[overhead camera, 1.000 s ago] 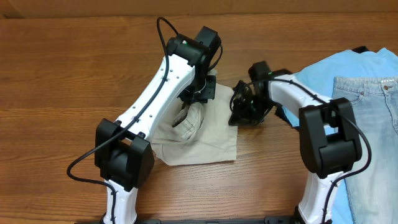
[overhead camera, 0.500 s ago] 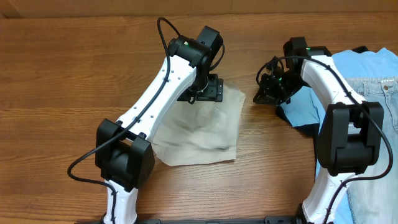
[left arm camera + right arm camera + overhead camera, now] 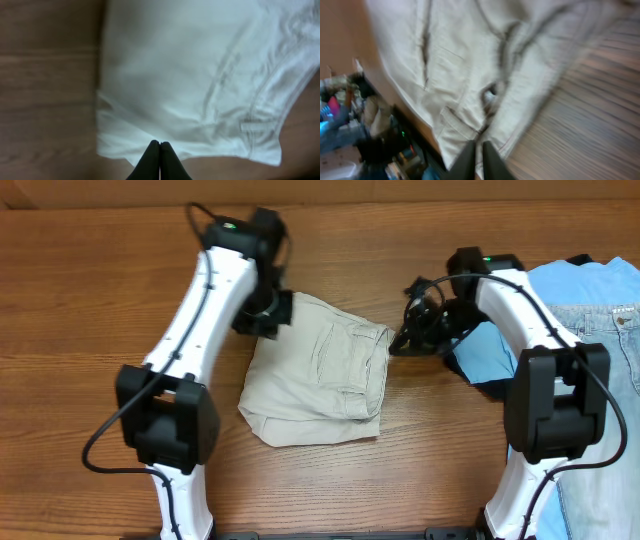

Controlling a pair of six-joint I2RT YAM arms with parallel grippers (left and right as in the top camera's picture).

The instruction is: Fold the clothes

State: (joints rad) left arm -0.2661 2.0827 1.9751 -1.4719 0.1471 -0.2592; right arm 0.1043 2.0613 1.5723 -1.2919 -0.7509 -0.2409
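Overhead: light beige khaki cotton shorts (image 3: 320,375) lying flat in a rough rectangle at the middle of the brown wooden table (image 3: 90,300), waistband towards the right. Left end effector (image 3: 268,315) at the upper left edge of the shorts, right end effector (image 3: 402,343) at the upper right corner, both held above the cloth. At the far right, well apart from the shorts, a sky-blue T-shirt (image 3: 590,285) with pale denim jeans (image 3: 605,370) spread over it and a strip of black garment (image 3: 490,388) showing beneath its lower left edge.

Left wrist: left end effector (image 3: 160,145) closed, black fingers pressed together with no gap, held above the hem of the shorts (image 3: 190,75). Pale cloth filling most of the picture, stitched seams curving at the right, bare table (image 3: 45,100) to the left.

Right wrist, blurred: right end effector (image 3: 479,146) closed to a sliver, above the edge of the shorts (image 3: 470,60), creases running towards the fingertips. Wood grain of the table (image 3: 590,110) at the right.
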